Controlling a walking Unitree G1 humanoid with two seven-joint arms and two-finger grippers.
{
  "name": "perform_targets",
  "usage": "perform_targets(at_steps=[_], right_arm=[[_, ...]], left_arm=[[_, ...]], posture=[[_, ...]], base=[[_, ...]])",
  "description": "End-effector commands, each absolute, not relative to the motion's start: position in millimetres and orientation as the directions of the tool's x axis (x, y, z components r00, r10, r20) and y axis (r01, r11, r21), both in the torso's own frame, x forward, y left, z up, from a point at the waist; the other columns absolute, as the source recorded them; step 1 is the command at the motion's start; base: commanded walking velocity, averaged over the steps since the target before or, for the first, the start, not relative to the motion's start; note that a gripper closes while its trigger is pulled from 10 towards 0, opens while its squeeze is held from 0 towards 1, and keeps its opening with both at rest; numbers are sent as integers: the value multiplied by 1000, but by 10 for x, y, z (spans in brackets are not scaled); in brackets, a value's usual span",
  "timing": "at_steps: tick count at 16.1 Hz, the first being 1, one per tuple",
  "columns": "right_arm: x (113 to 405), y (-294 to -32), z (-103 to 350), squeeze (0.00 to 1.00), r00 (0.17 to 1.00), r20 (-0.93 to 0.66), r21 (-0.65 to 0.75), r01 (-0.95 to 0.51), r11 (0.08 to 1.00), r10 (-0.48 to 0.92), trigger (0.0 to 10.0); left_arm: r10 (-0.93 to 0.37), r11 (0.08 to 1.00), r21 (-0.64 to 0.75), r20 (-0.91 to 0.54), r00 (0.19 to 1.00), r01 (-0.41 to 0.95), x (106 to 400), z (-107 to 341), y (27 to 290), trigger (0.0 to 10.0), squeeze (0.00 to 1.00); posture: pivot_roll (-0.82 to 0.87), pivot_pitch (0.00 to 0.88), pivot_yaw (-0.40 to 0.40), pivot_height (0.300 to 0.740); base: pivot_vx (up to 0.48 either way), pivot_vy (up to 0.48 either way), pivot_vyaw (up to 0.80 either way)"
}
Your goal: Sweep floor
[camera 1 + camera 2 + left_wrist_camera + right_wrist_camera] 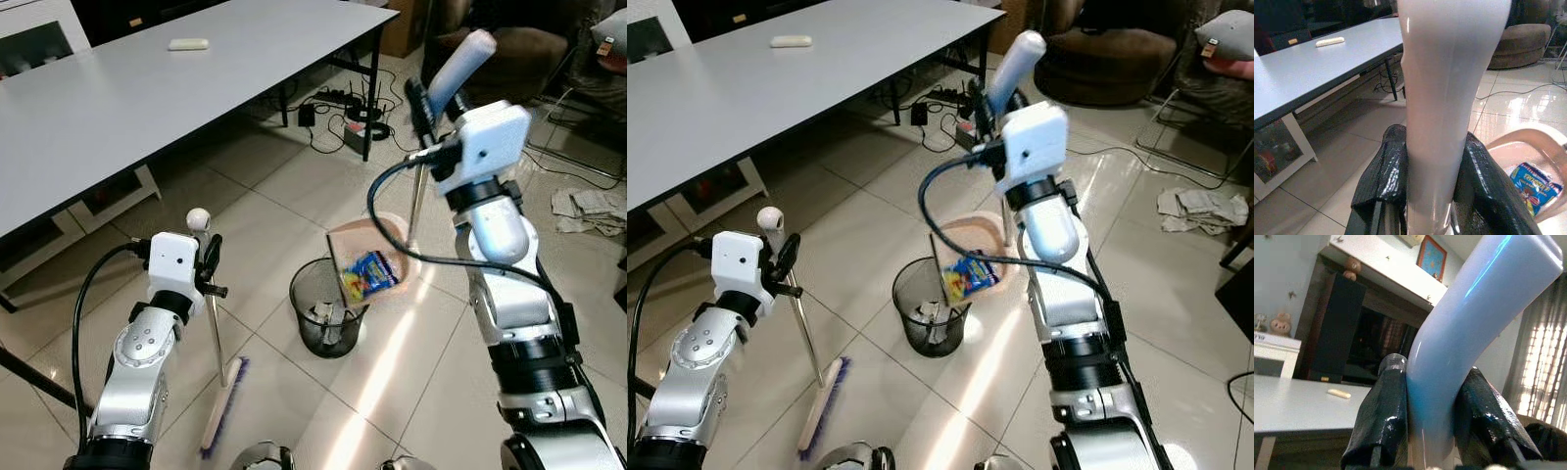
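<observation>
Glossy tile floor: pale and reflective, running under everything; crumpled papers lie well off to the right.
Table: long grey top on the left, bearing one small white object.
Dustpan: peach, tilted steeply over the bin, a blue and yellow snack wrapper clinging near its lower lip.
Bin: black mesh, upright on the tiles just below the pan, some scraps already inside.
Broom: purple bristles resting on the floor beside the bin, its thin pole rising to the left claw.
Right claw: clenched around the dustpan's pale blue handle, raised high.
Left claw: clamped on the broom pole just under its white knob.
Step in hand: seemingly emptying the pan. Keep its lip over the bin's mouth and tip more, slowly, so the wrapper drops inside.
</observation>
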State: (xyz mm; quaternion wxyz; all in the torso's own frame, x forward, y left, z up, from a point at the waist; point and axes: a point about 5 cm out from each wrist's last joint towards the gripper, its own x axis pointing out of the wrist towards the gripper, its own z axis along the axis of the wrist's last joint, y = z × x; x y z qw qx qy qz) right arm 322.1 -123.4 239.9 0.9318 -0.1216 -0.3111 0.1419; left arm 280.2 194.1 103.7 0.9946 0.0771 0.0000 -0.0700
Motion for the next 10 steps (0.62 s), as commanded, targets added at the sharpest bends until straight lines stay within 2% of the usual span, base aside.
perform_targets(at_steps=[1,6,10], right_arm=[[3139,-1134,2529,0,696,604,-344,-212,915,388,10000],[3065,-920,2504,0,617,588,-470,-265,842,523,10000],[3051,-868,2502,0,586,580,-527,-260,809,566,10000]], left_arm=[[-153,973,178,18,988,148,2808,1114,1920,10000,0],[-146,974,176,24,989,139,2828,1120,1923,10000,0],[-150,974,175,30,988,143,2861,1129,1898,10000,0]], posture=[[39,78,65,740],[36,74,60,740],[37,69,60,740]], base=[[0,0,0],[0,0,0],[0,0,0]])
